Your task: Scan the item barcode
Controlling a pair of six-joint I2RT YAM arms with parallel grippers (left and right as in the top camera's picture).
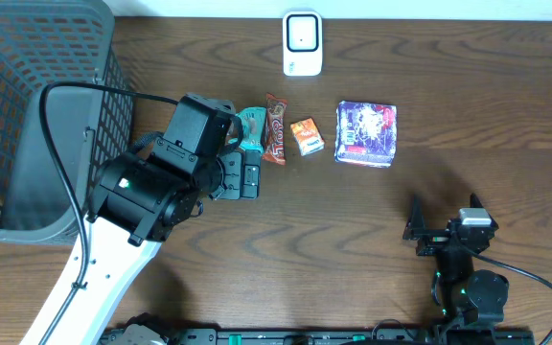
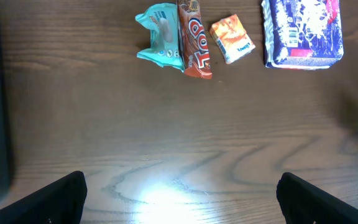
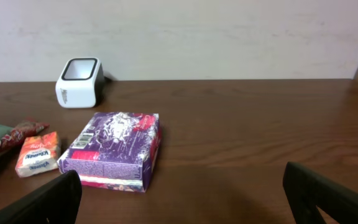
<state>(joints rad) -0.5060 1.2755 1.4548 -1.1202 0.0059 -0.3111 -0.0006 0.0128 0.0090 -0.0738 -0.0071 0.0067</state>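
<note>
Four items lie in a row on the wooden table: a teal packet (image 2: 159,36), a red-brown candy bar (image 2: 194,40), a small orange pack (image 2: 232,38) and a purple box (image 2: 302,31). The same purple box (image 3: 114,149) shows a barcode on its top face, near the left edge, in the right wrist view. Behind the row stands the white scanner (image 1: 302,43). My left gripper (image 1: 242,177) hovers just short of the teal packet (image 1: 250,129), open and empty (image 2: 182,202). Near the front edge, my right gripper (image 1: 446,213) is open and empty (image 3: 182,199), below the purple box (image 1: 366,132).
A grey mesh basket (image 1: 27,115) fills the far left of the table. A black cable (image 1: 75,125) loops over the left arm. A pale wall (image 3: 229,37) rises behind the scanner (image 3: 79,82).
</note>
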